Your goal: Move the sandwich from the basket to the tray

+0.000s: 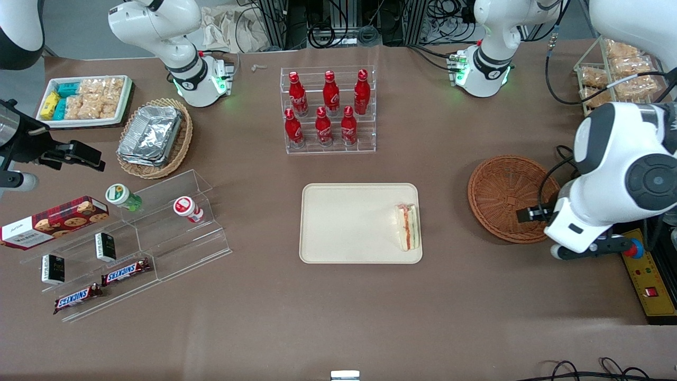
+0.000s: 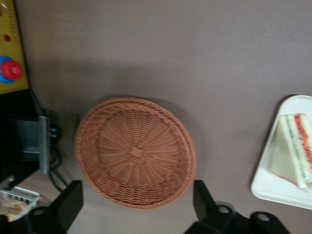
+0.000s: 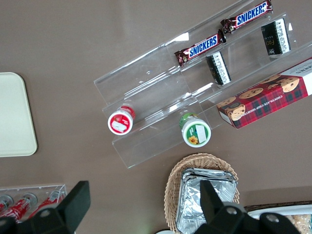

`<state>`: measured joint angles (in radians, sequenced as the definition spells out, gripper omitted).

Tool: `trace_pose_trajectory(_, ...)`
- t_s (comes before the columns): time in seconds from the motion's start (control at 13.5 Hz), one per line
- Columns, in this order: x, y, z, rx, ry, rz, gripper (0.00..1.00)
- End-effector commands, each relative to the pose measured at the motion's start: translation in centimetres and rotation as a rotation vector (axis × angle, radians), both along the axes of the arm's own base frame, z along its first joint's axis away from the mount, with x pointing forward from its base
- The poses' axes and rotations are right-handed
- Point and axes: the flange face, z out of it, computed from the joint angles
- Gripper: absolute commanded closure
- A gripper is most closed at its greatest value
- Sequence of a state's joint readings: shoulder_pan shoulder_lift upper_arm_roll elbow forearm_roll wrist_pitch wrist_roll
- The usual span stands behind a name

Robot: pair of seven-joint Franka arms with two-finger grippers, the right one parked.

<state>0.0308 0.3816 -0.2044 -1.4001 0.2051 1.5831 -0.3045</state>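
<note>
Left arm bent low over the bench, gripper (image 2: 139,207) hovering above the basket (image 1: 509,198), fingers spread, holding nothing. Sandwich (image 1: 408,226) lies on the tray (image 1: 349,225), at the edge nearest the basket.

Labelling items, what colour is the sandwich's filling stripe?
Red-orange beside green, on the sandwich lying on the tray; clearest in the left wrist view.

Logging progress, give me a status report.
Gripper open, empty, above basket. Sandwich lying on tray. Basket empty. Nothing in the way.
</note>
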Motion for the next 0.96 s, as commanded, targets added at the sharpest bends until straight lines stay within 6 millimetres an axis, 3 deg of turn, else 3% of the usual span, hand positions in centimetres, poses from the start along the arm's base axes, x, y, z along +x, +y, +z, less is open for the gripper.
trace_pose_trajectory(0.0, -1.1, 3.1, 3.1, -0.014, -0.015, -0.029, 0.0)
trace_pose_trajectory(0.37, -2.4, 8.3, 7.1, -0.078, -0.066, -0.013, 0.0)
trace_pose_trajectory(0.59, -2.2, 8.6, 6.9, -0.074, -0.063, -0.017, 0.0)
trace_pose_trajectory(0.74, -1.7, 8.5, 8.4, -0.084, -0.091, -0.069, 0.0)
trace_pose_trajectory(0.89, -1.7, 8.5, 8.2, -0.087, -0.063, -0.108, 0.0)
